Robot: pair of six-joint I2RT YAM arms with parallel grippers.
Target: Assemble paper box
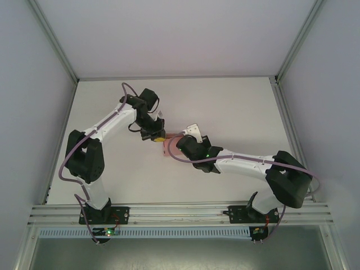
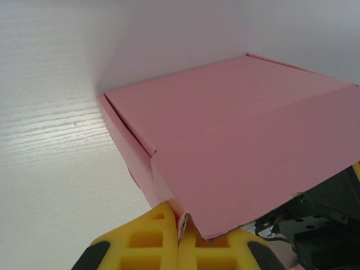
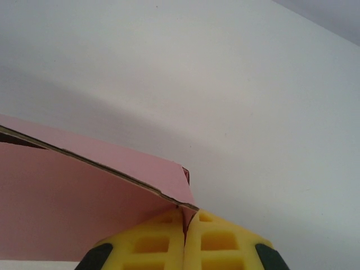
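Paper box [image 2: 242,146], pale pink card: it is held near the middle of the table [image 1: 236,112], folded into a shallow form with the lid panel laid over, and only the last flap tucking is judged to be left. Left gripper [image 2: 180,239] and right gripper [image 3: 184,228] are each clamped on a corner of the card. The folded top and side wall are shown from the left wrist, a lifted flap edge from the right wrist.

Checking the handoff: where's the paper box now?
Top view: paper box at mid-table, between the arms; left claw and right claw each pinch a corner.
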